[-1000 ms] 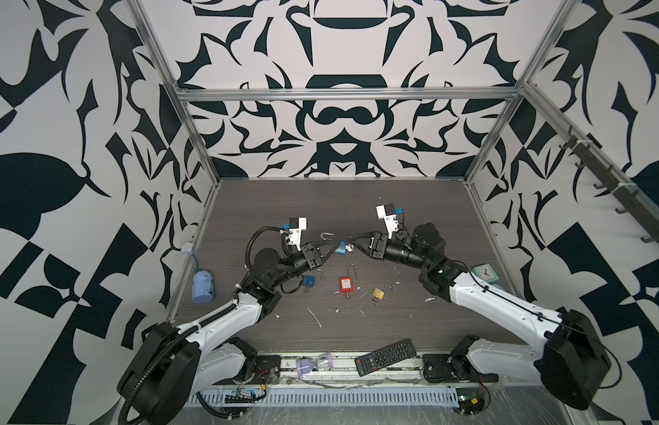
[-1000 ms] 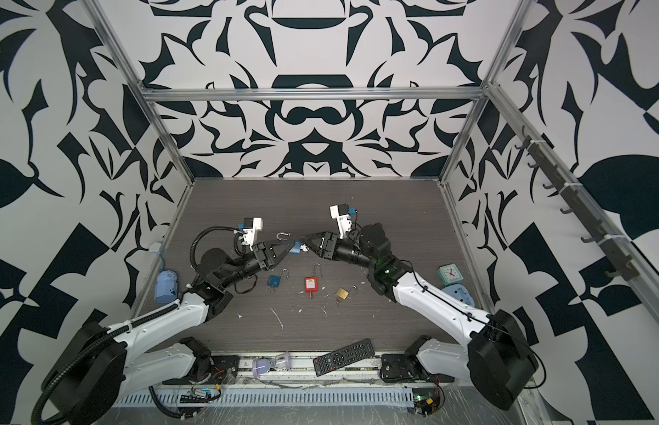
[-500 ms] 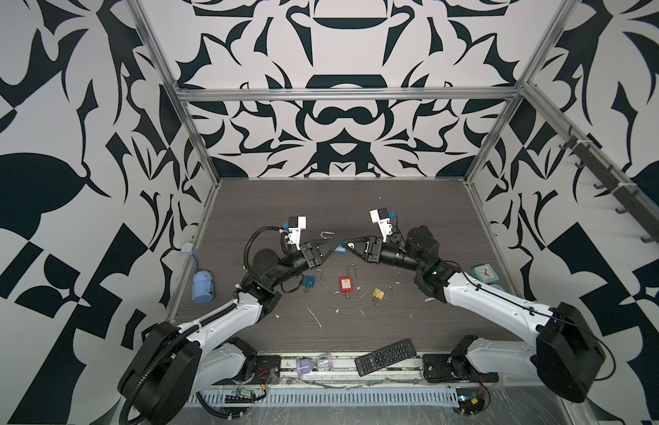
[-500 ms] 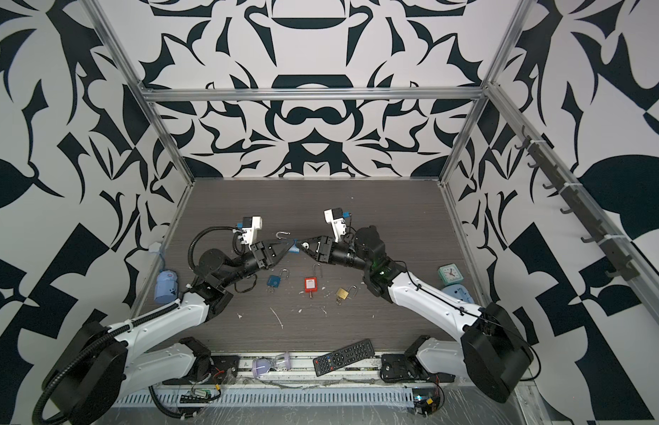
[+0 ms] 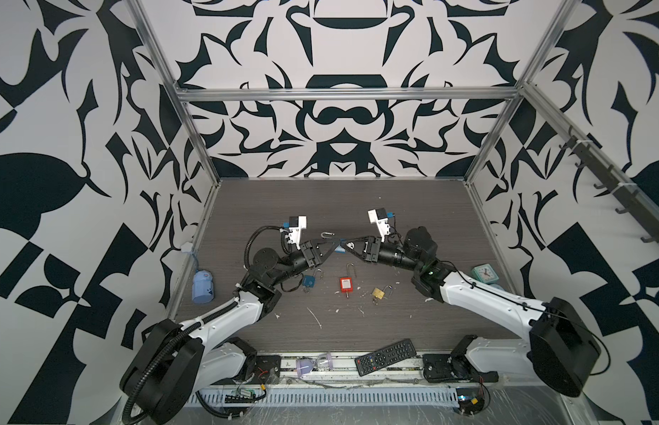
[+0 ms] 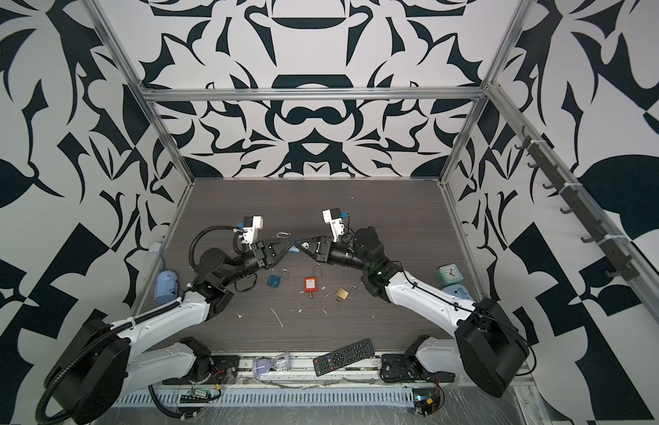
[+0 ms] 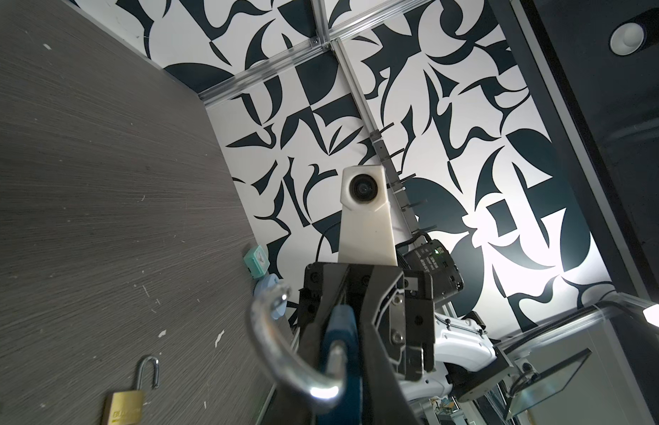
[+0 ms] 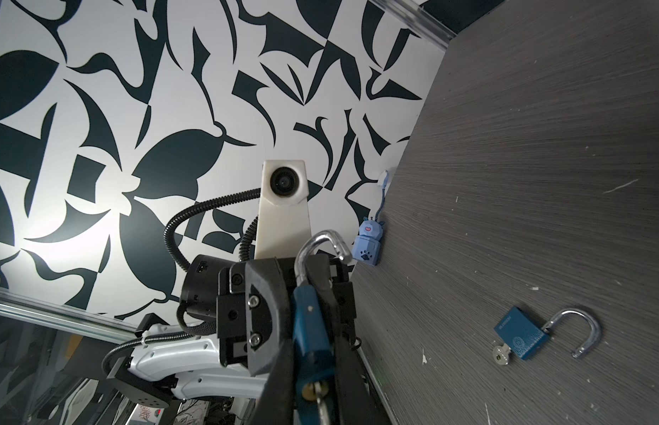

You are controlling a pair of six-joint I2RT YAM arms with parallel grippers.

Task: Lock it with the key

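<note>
A blue padlock (image 5: 341, 250) (image 6: 294, 250) hangs above the table's middle, its steel shackle (image 5: 327, 235) (image 7: 280, 353) swung open. My left gripper (image 5: 335, 245) (image 6: 292, 245) is shut on the lock's flat sides, as the left wrist view shows it (image 7: 341, 342). From the other side my right gripper (image 5: 348, 245) (image 6: 303, 245) meets it tip to tip. In the right wrist view the key (image 8: 322, 403) sticks out of the keyhole at the lock's (image 8: 307, 323) bottom end. The right fingers have closed in around the key and hide its head.
On the table below lie a second blue padlock (image 5: 309, 281) (image 8: 519, 338) with its key, a red padlock (image 5: 345, 285) and a brass one (image 5: 377, 293), all unlocked. A remote (image 5: 386, 357) lies at the front edge, a blue toy (image 5: 203, 287) at the left wall, a clock (image 5: 484, 273) at the right.
My right gripper has moved left to the held padlock's keyhole end and its jaws have closed from wide apart. The left arm and the padlock have stayed still.
</note>
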